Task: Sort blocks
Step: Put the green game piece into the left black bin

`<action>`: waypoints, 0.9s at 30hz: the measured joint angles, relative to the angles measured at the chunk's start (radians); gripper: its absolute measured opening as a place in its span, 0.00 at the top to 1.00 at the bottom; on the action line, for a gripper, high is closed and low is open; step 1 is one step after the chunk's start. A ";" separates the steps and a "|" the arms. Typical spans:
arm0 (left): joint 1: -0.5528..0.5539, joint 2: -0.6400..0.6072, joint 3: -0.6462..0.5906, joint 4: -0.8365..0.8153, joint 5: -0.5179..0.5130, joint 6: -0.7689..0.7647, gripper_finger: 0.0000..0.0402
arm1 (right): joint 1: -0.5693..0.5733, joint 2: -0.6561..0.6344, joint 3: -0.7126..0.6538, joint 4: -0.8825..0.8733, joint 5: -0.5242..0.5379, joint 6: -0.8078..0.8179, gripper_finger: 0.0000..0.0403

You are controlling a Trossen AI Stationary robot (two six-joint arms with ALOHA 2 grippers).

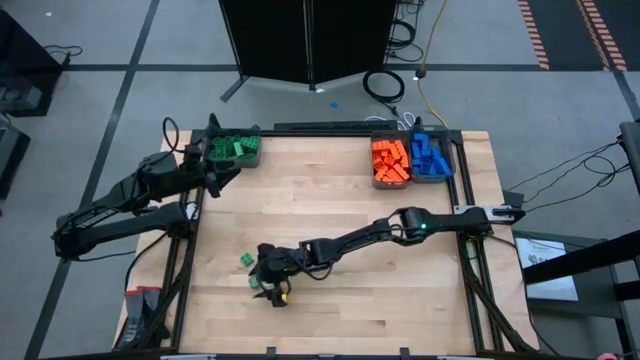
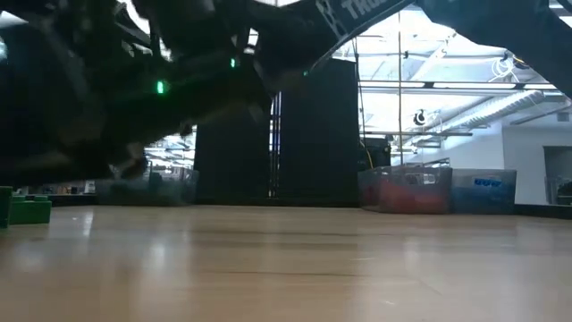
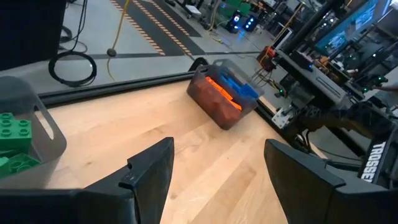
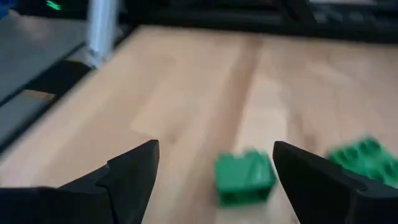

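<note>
High view is showing the blocks split four ways. Loose ones: two green blocks are lying on the bare wood by the right gripper (image 1: 268,287) — one green block (image 1: 246,260) just beside it toward the left edge, and right wrist view is showing both, one (image 4: 244,177) sitting between the fingers, a second (image 4: 362,157) just off to the side. Neither is being held.

Binned ones: three bins are sitting along the far edge. Green pile (image 1: 233,148) is filling the left bin (image 1: 257,152); orange pile (image 1: 390,160) and blue pile (image 1: 429,156) are sitting in two bins touching side by side at the far right. Can't count individual blocks in the piles.

Right gripper is reaching across to the near-left part of the table (image 1: 330,210), jaws spread wide, nothing pinched. Left gripper (image 1: 222,170) is hovering just beside the green bin, jaws apart and empty in left wrist view.

Writing: part of white lettering "TROSSE" is reading off an arm (image 3: 377,163) in left wrist view; low view is showing a cut-off white fragment on the arm overhead, partly legible as "TRO".
</note>
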 joint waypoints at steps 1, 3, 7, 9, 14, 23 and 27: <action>0.000 0.000 0.000 0.000 0.000 0.000 0.37 | -0.001 0.004 0.000 -0.006 0.014 0.003 0.23; 0.000 0.000 0.000 0.000 0.000 0.000 0.37 | -0.001 0.004 -0.002 -0.021 0.042 0.000 0.23; 0.000 0.000 0.000 0.001 0.000 0.000 0.37 | -0.005 0.002 0.000 0.001 0.066 -0.001 0.23; 0.000 0.000 0.000 0.001 0.000 0.000 0.37 | -0.009 0.002 0.000 -0.001 0.066 -0.001 0.24; 0.000 0.000 0.000 0.001 0.000 0.000 0.37 | -0.010 0.002 0.000 -0.008 0.053 -0.004 0.27; 0.001 0.000 0.000 0.001 -0.002 -0.001 0.38 | -0.010 0.002 0.000 -0.008 0.052 -0.034 0.30; 0.001 0.000 0.000 0.002 -0.004 -0.001 0.38 | -0.010 0.002 0.000 -0.008 0.051 -0.034 0.30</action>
